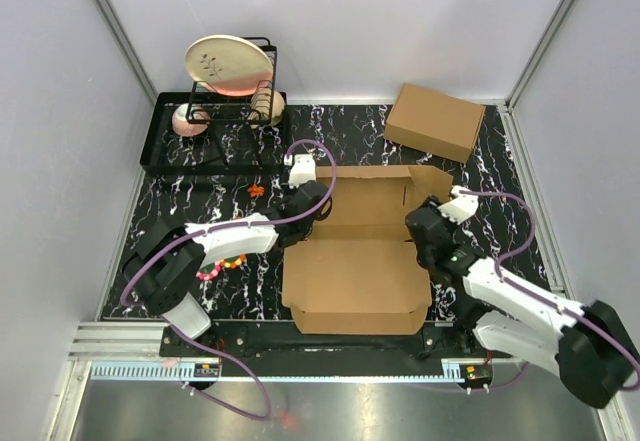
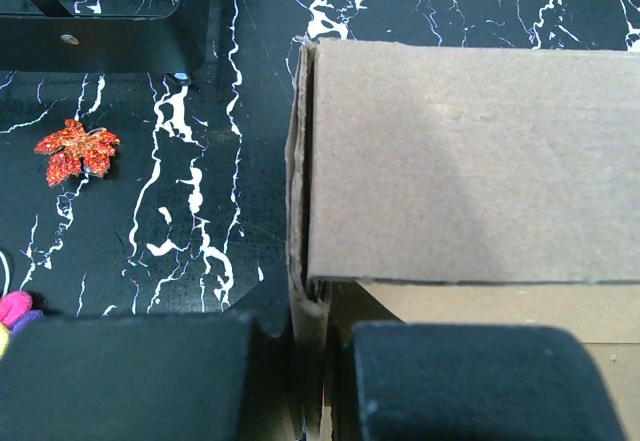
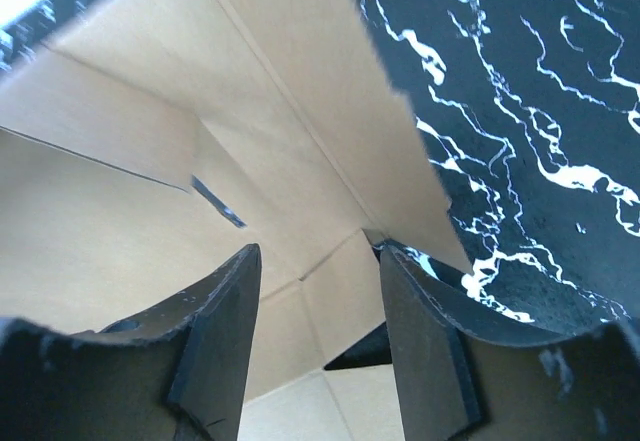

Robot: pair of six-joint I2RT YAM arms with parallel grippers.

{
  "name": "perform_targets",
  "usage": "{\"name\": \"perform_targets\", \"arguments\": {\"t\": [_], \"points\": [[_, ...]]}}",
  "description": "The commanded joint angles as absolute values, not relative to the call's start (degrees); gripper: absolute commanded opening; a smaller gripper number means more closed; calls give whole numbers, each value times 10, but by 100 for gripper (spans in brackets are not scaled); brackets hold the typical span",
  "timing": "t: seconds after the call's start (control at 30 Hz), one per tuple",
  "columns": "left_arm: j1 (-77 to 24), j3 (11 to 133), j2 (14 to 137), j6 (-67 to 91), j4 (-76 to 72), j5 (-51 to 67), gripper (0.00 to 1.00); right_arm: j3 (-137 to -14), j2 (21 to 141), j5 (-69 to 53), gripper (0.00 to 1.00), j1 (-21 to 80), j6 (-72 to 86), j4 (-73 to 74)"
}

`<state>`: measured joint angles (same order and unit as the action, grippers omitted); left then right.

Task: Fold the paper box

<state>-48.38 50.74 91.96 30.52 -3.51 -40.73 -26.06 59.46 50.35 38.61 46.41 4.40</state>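
The paper box [image 1: 350, 266] lies in the middle of the table, a brown cardboard mailer partly folded, with its front wall up and its back panel [image 1: 375, 196] raised. My left gripper [image 1: 305, 209] is at its back left corner. In the left wrist view the gripper [image 2: 305, 326] is shut on the box's upright left side wall [image 2: 300, 211]. My right gripper [image 1: 425, 229] is at the box's right side. In the right wrist view it [image 3: 318, 253] is open, with the box's inner flap [image 3: 300, 161] just beyond the fingertips.
A second, made-up brown box [image 1: 435, 121] stands at the back right. A black dish rack tray [image 1: 160, 151] with a plate [image 1: 228, 66] is at the back left. A red leaf [image 1: 257, 190] and a coloured toy [image 1: 225, 264] lie left of the box.
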Motion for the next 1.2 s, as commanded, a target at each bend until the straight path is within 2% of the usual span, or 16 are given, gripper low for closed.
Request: {"name": "perform_targets", "arguments": {"t": [0.0, 0.07, 0.13, 0.17, 0.2, 0.27, 0.5, 0.77, 0.9, 1.03, 1.13, 1.17], "points": [[-486, 496, 918, 317, -17, -388, 0, -281, 523, 515, 54, 388, 442, 76], [-485, 496, 919, 318, -17, -387, 0, -278, 511, 464, 50, 388, 446, 81], [-485, 497, 919, 321, -11, -386, 0, -261, 502, 396, 39, 388, 450, 76], [-485, 500, 918, 320, -7, -386, 0, -253, 490, 375, 32, 388, 448, 73], [-485, 501, 918, 323, -3, -388, 0, -235, 483, 359, 19, 388, 454, 75], [-485, 500, 914, 326, -2, -391, 0, -220, 460, 345, 1, 389, 472, 97], [-469, 496, 893, 380, 30, -358, 0, -237, 463, 355, 0, 388, 566, 235], [-452, 521, 902, 374, 59, -349, 0, -239, 582, 326, 0, 389, 665, 258], [-452, 517, 903, 367, 56, -349, 0, -244, 599, 322, 0, 388, 689, 267], [-452, 513, 907, 368, 54, -350, 0, -264, 538, 370, 0, 389, 673, 300], [-452, 509, 907, 368, 52, -352, 0, -286, 438, 422, 0, 389, 629, 309], [-452, 508, 908, 369, 52, -352, 0, -280, 394, 434, 3, 388, 621, 298]]}}
